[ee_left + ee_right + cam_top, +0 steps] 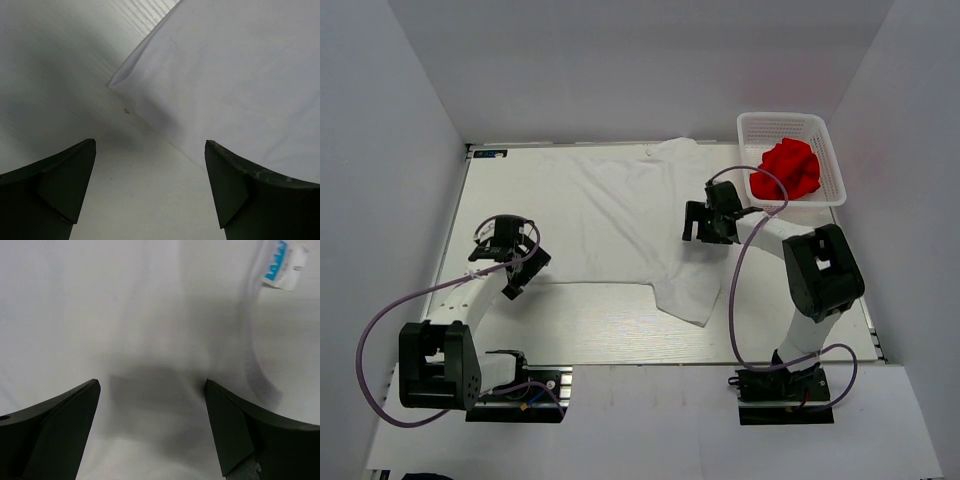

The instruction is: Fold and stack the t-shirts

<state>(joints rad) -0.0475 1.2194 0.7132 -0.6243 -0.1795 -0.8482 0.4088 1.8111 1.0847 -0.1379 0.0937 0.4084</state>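
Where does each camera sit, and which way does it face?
Top: above and behind, looking down at table, white shirt, red shirt in basket; both arms show.
Left wrist: on left arm, down at white shirt's corner; open fingers show.
Right wrist: on right arm, down at shirt's label; open fingers show.
All share the white shirt.

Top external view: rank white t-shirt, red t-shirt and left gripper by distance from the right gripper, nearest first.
1. white t-shirt, directly under the right gripper, mid-table.
2. red t-shirt, in the basket, far right.
3. left gripper, left side.
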